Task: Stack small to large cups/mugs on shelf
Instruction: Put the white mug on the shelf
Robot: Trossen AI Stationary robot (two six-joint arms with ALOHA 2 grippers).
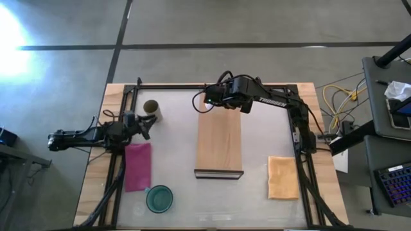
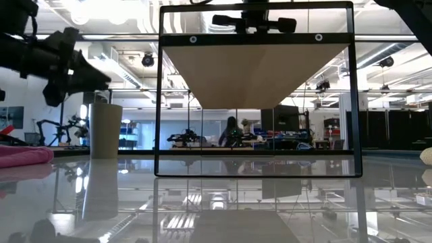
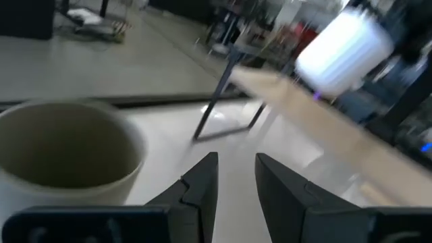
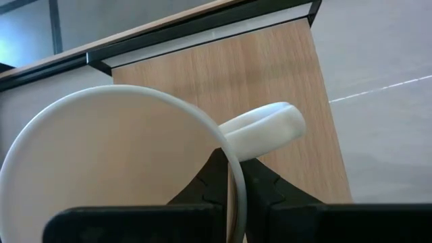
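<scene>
The small white mug [image 4: 115, 169] is in my right gripper [image 4: 233, 182], above the far end of the light-wood shelf [image 1: 219, 144]; the mug also shows in the left wrist view [image 3: 344, 50]. The olive-brown cup [image 1: 151, 108] stands upright near the table's far left corner. My left gripper [image 3: 236, 179] is just to the near side of that cup [image 3: 67, 145], slightly open and touching nothing. The teal-green mug [image 1: 159, 199] stands upright at the near left. In the low view the cup [image 2: 106, 129] stands left of the shelf [image 2: 256, 74]. My right gripper pinches the white mug's rim [image 4: 233, 162] right beside the handle [image 4: 266, 127], one finger inside the mug and one outside. The mug is lifted clear above the shelf's far end and tipped a little, its mouth facing the wrist camera.
A pink cloth [image 1: 137, 165] lies at the left between the olive cup and the teal mug. An orange-yellow cloth [image 1: 282, 178] lies at the near right. A dark metal frame [image 1: 122, 128] borders the table. The shelf's dark short end [image 1: 219, 173] faces the near edge.
</scene>
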